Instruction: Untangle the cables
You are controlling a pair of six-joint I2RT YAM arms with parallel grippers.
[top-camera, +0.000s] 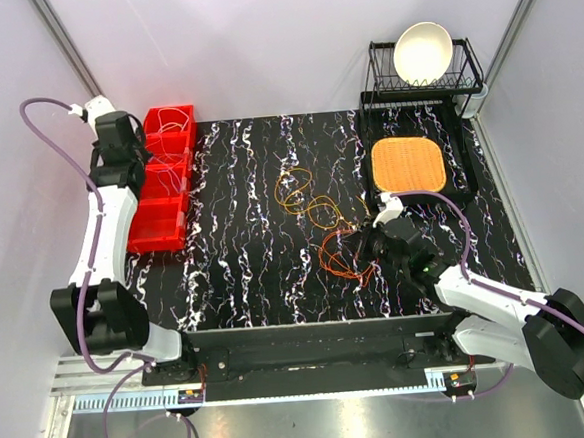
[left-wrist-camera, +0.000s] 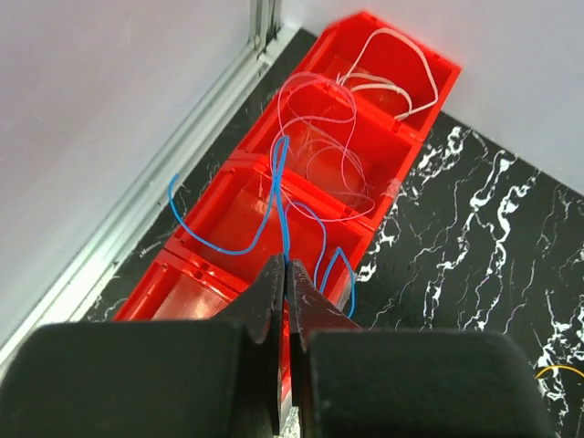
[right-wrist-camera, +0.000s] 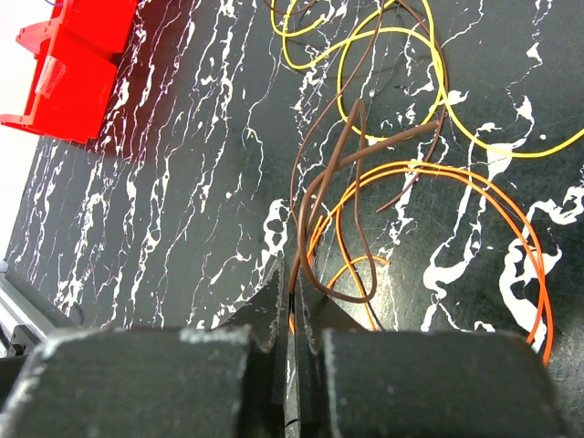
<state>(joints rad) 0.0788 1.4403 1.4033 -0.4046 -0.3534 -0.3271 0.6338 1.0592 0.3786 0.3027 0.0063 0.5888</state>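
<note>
My left gripper (left-wrist-camera: 285,266) is shut on a thin blue cable (left-wrist-camera: 278,196) that loops over the red bins (left-wrist-camera: 228,214). In the top view this gripper (top-camera: 126,165) hangs at the bins' left side. Thin white cables (left-wrist-camera: 342,119) lie in the farther bins. My right gripper (right-wrist-camera: 294,285) is shut on a brown cable (right-wrist-camera: 358,137) and an orange cable (right-wrist-camera: 511,214) at the near edge of the tangle. Yellow loops (right-wrist-camera: 438,91) lie beyond. In the top view the right gripper (top-camera: 362,242) sits on the orange loops (top-camera: 335,258), with yellow-orange loops (top-camera: 305,193) farther back.
The row of red bins (top-camera: 162,223) stands along the left edge of the black marbled mat. A dish rack (top-camera: 468,76) with a white bowl (top-camera: 423,51) is at the back right. An orange woven mat (top-camera: 406,163) lies in front of the rack.
</note>
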